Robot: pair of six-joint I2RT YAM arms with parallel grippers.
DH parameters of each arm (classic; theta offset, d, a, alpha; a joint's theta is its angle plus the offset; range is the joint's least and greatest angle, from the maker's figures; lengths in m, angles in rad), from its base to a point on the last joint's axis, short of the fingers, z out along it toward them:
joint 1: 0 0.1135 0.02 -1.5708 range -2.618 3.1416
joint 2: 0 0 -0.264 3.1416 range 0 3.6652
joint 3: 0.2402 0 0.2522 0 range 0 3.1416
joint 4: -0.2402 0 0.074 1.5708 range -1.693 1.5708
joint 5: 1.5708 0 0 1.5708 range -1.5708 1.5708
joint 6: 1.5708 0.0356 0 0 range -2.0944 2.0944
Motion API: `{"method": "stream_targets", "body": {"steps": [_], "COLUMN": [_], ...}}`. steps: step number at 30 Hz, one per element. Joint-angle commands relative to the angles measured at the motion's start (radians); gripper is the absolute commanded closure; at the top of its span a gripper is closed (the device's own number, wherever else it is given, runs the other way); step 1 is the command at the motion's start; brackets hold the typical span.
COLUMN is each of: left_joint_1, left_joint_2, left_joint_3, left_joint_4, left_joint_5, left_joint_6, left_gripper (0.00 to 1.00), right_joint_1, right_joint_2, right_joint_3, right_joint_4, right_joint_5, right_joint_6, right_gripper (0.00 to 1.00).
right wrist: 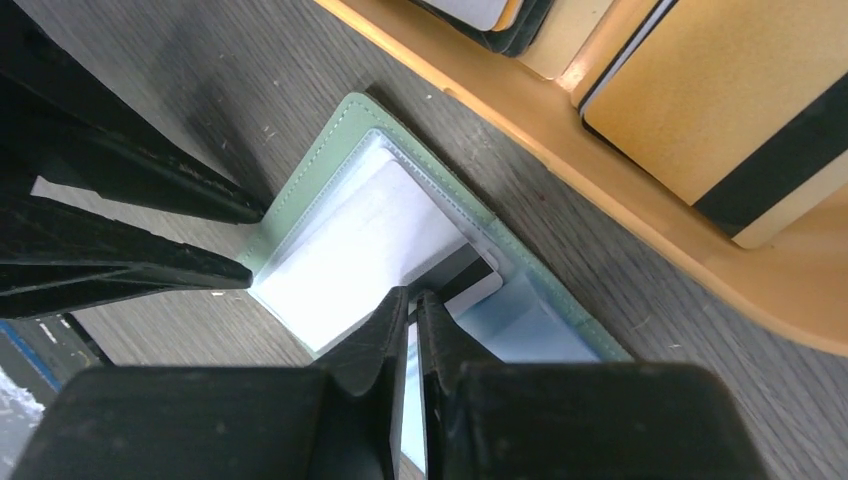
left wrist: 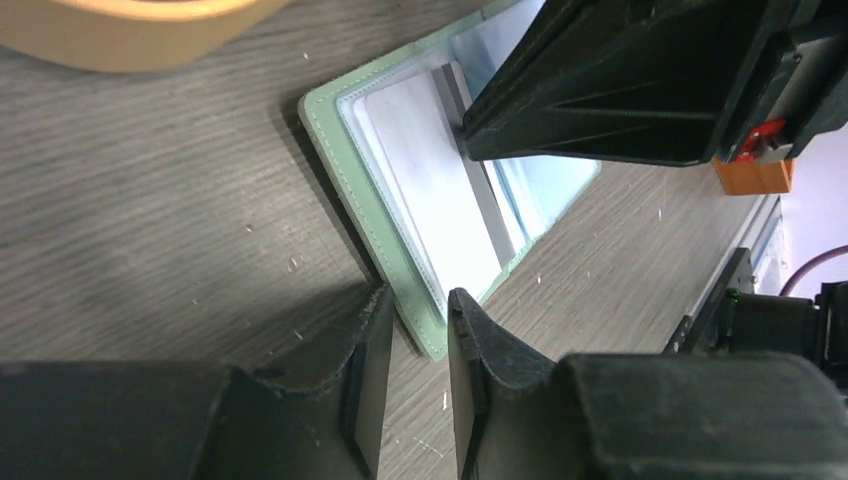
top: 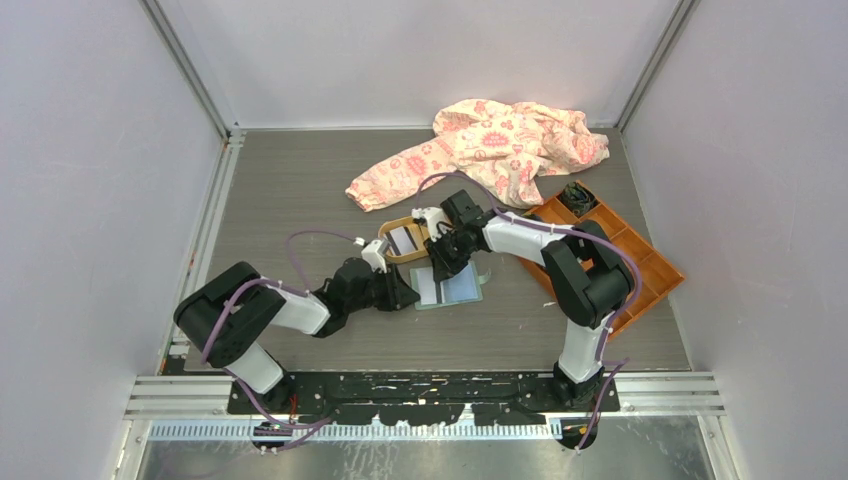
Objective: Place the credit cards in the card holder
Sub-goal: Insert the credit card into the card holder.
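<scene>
**While the left arm guards the wallet, a card sits half home**

On the table (top: 300, 200), just above centre in the top view, the tray (left wrist: 120, 45) holds spare cards (top: 403, 240). Directly below it the wallet (top: 465, 288) lies open and flat. One card (left wrist: 430, 180) lies on the wallet's left leaf, its dark stripe toward the fold.

The left gripper (left wrist: 420, 320) comes in from the left, jaws apart and straddling the wallet's near edge, not visibly clamped. The right gripper (right wrist: 412, 300) has its jaws almost together at the card's striped end. Whether it pinches the card or only pushes it, I cannot tell.

The step looks like seating this card. Next, the left likely must pin the cover while the right slides the card fully in, then lets go and returns to the tray.
</scene>
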Motion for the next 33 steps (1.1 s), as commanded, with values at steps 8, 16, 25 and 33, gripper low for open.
{"method": "stream_targets", "body": {"steps": [8,16,25,33], "left_joint_1": [-0.016,-0.017,-0.016,-0.018], "left_joint_2": [-0.105,-0.116,0.034,0.046], "left_joint_3": [-0.076,-0.027,0.037,0.029], "left_joint_4": [-0.123,-0.220,-0.160,-0.143], "left_joint_5": [-0.081,-0.094,-0.030,-0.015], "left_joint_6": [-0.050,-0.017,-0.016,-0.023], "left_gripper": [0.72,0.72,0.75,0.78], "right_joint_1": [-0.052,-0.035,-0.010,-0.014], "right_joint_2": [-0.090,-0.006,0.050,0.054], "right_joint_3": [0.027,0.062,0.080,0.076], "right_joint_4": [-0.044,-0.077,-0.068,-0.041], "right_joint_5": [-0.035,0.049,0.014,-0.111], "right_joint_6": [-0.025,-0.019,0.015,0.063], "right_gripper": [0.85,0.89,0.90,0.90]}}
